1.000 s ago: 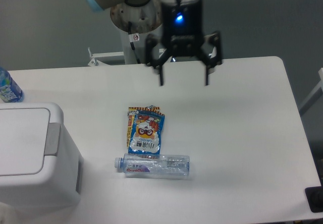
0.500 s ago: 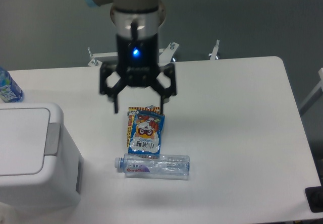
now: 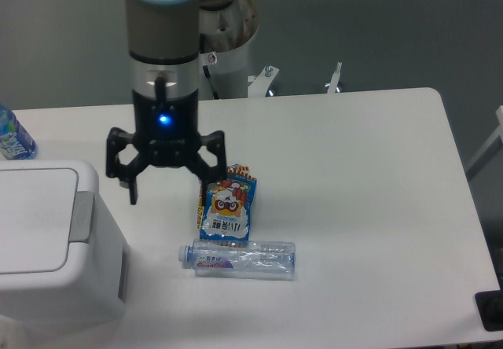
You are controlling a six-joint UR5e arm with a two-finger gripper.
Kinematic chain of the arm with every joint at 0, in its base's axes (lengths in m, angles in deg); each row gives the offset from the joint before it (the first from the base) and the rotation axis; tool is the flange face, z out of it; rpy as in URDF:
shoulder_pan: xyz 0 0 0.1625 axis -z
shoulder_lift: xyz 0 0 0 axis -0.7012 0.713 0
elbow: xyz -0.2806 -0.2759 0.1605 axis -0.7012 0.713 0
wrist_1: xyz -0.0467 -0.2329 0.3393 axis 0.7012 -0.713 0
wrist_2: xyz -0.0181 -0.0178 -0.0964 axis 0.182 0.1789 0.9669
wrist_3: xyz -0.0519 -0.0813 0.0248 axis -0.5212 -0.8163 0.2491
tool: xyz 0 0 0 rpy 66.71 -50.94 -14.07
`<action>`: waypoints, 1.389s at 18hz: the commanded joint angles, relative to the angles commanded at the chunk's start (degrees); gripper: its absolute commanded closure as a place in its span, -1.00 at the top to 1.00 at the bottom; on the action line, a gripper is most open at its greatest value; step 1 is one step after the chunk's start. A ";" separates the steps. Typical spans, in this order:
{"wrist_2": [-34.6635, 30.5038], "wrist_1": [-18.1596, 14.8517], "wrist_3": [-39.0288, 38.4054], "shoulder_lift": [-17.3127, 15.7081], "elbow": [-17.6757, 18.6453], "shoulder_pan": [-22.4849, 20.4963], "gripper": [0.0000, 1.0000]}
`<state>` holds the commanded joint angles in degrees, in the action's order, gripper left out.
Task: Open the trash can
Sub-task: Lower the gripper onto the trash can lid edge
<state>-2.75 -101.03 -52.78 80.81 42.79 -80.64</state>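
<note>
The trash can (image 3: 55, 247) is a large white boxy bin at the lower left, its flat white lid (image 3: 31, 219) down. A grey push bar (image 3: 80, 217) runs along the lid's right edge. My gripper (image 3: 167, 196) hangs open and empty above the table, just right of the bin's upper right corner. The finger (image 3: 132, 189) nearer the bin is a short way from the push bar and does not touch the bin.
A colourful snack packet (image 3: 226, 205) lies just right of the gripper, partly behind the finger on that side. A clear plastic bottle (image 3: 237, 258) lies on its side below it. A blue-labelled bottle (image 3: 12, 137) stands at the left edge. The robot base (image 3: 228, 50) is behind the table.
The gripper has swept left and slightly down across the table, from above the far middle to beside the trash can. It stays open. Nothing else moved.
</note>
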 joint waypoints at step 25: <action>-0.35 0.10 -1.16 1.94 0.88 3.87 1.00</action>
<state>-3.10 -100.93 -53.94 82.75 43.67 -76.77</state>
